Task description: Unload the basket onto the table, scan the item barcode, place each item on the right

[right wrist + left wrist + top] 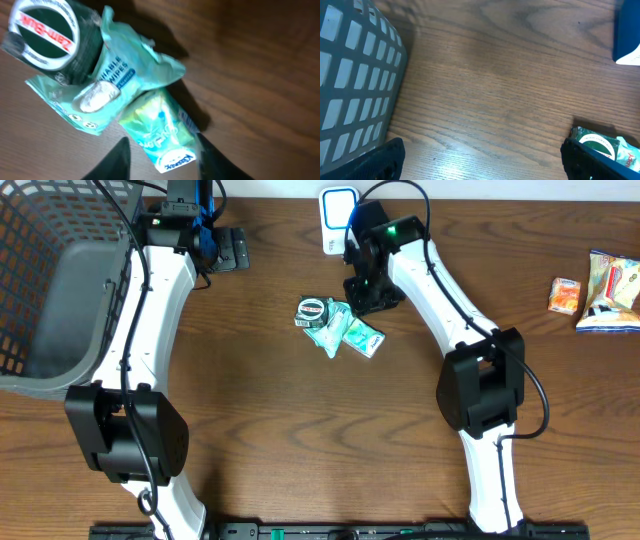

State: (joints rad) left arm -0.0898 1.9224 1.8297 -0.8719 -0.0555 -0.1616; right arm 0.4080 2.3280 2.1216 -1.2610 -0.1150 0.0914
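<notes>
Three small items lie bunched mid-table (300,430): a square green box (312,311), a teal wipes pouch (335,330) and a pale green tissue pack (159,140). The box rests on one end of the pouch. The tissue pack lies flat on the wood at the pouch's other side, overlapping its edge.

Right gripper (165,162) is low over the bunch, fingers apart and straddling the end of the tissue pack. One finger is above the pack's edge; bare wood shows between the pack and the other. Not clamped.

Left gripper (482,170) is at the far left of the table, jaws spread wide with only wood between them, grey basket (60,300) just beside it.

A white unit with a blue face (338,218) stands at the back edge. Two snack packets (590,292) lie close together at the far right.
</notes>
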